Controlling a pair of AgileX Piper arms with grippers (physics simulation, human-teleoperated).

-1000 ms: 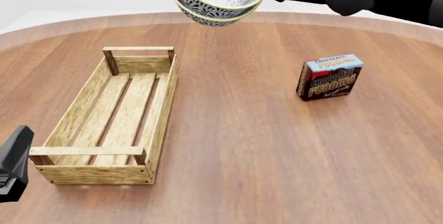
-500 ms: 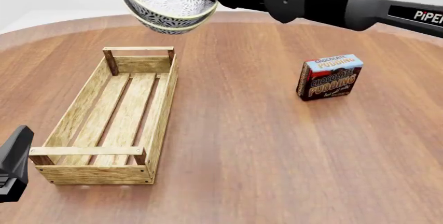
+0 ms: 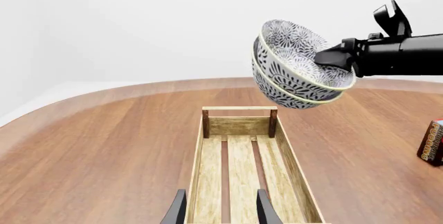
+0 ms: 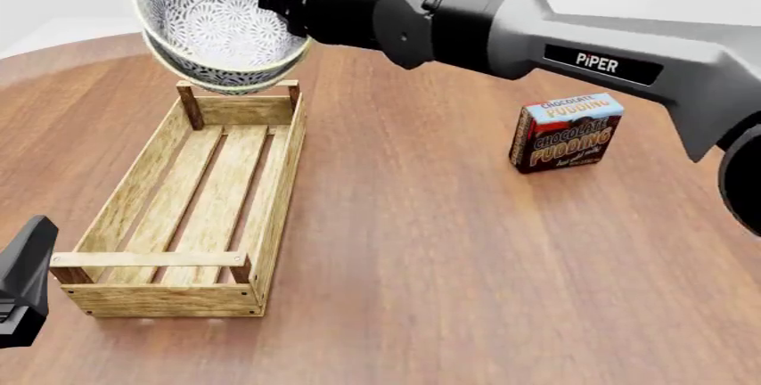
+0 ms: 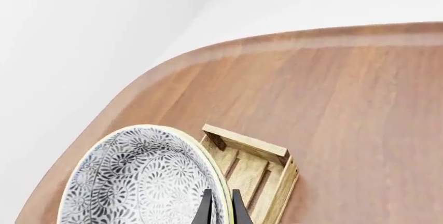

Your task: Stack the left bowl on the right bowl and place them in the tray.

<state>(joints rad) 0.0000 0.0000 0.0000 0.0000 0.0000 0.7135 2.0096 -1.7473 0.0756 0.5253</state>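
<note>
Two patterned bowls hang nested and tilted in the air, the inner bowl [image 4: 214, 6] sitting in the outer bowl [image 4: 202, 75]; by look I cannot tell left bowl from right bowl. My right gripper [image 4: 278, 0] is shut on their rim, its fingers [image 5: 206, 209] pinching the stack [image 5: 138, 180]. The stack [image 3: 298, 68] hovers over the far end of the tray [image 4: 191, 207], a long light-wood crate with nothing in it. My left gripper [image 3: 220, 211] is open at the tray's near end [image 3: 242, 177], low and left in the front view [image 4: 24, 278].
A chocolate pudding box [image 4: 568, 131] stands upright on the wooden table to the right of the tray, also at the edge of the left wrist view [image 3: 432, 141]. The right arm [image 4: 571, 42] spans the table's far side above it.
The right arm has carried the stacked bowls leftward and a little lower, from above the table's far middle to over the tray's far end. The left gripper has stayed put.
</note>
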